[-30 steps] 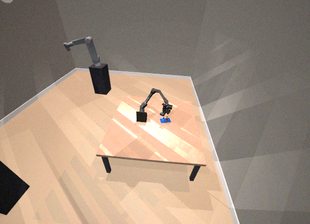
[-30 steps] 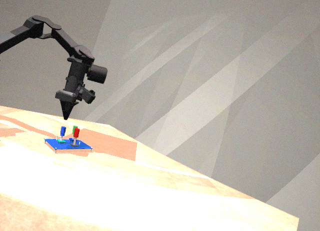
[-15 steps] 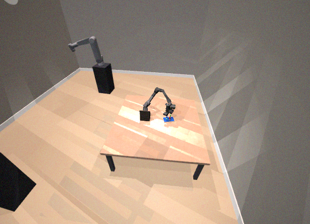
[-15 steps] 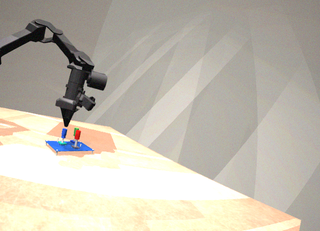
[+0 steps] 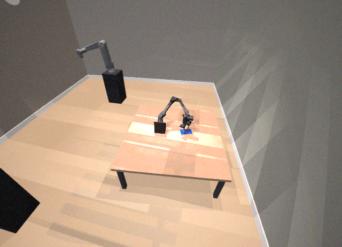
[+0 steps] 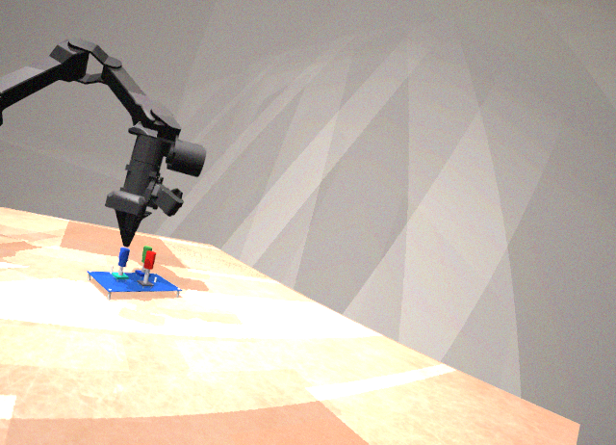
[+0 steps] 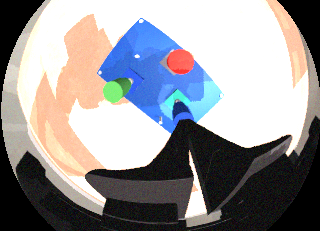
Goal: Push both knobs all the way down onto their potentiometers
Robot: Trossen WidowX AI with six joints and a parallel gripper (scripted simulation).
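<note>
The blue circuit board stands on short legs on the table. A blue knob stands above the teal potentiometer, with pale shaft showing below it. A red knob stands high over a grey potentiometer, shaft visible below. A green knob stands over a blue potentiometer; its shaft is mostly hidden in the exterior view. My gripper is shut and empty, its tips just over the blue knob's top; contact is unclear.
The wooden table carries the arm's black base, left of the board in the top view. The red and green knobs stand close beside the blue one. Another grey arm stands on a black pedestal off the table.
</note>
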